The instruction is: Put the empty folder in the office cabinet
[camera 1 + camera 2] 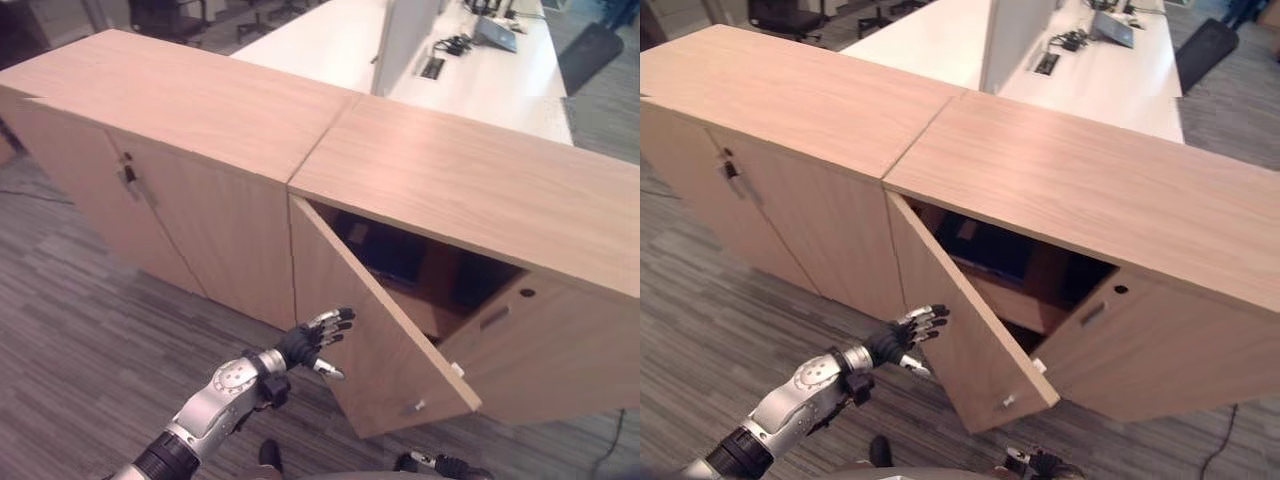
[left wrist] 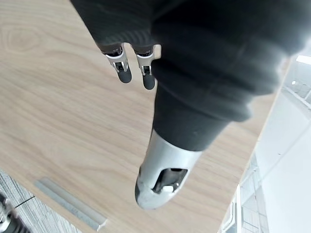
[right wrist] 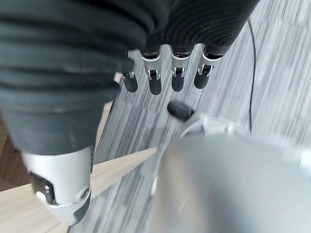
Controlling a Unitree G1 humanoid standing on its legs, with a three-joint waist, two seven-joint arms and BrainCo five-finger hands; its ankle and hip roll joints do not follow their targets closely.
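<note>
- Left cabinet [image 1: 190, 120]: a light wood unit with its doors shut and a small dark handle [image 1: 129, 178] on the front. It stands flush against the right cabinet.
- Left hand [image 1: 312, 343]: it reaches in from the lower left. Its fingers are straight and spread, their tips at or almost at the outer face of the door; the thumb points down. The left wrist view shows straight fingers [image 2: 124, 73] close before a wood panel. The hand holds nothing.
- Door [image 1: 370, 335]: the left door of the right cabinet stands swung out toward the robot, hinged at the seam between the two units.
- Right cabinet [image 1: 480, 190]: its inside is dark past the door. A dark flat thing, perhaps the folder [image 1: 385, 250], stands in there on the shelf; I cannot tell for sure what it is. The right door [image 1: 550, 345] is shut.
- Right hand [image 3: 163, 77]: the right wrist view shows its fingers relaxed and holding nothing, above grey carpet [image 3: 272, 73].
- Desk [image 1: 330, 40]: a white desk behind the cabinets, with dark devices [image 1: 455, 45] on it.
</note>
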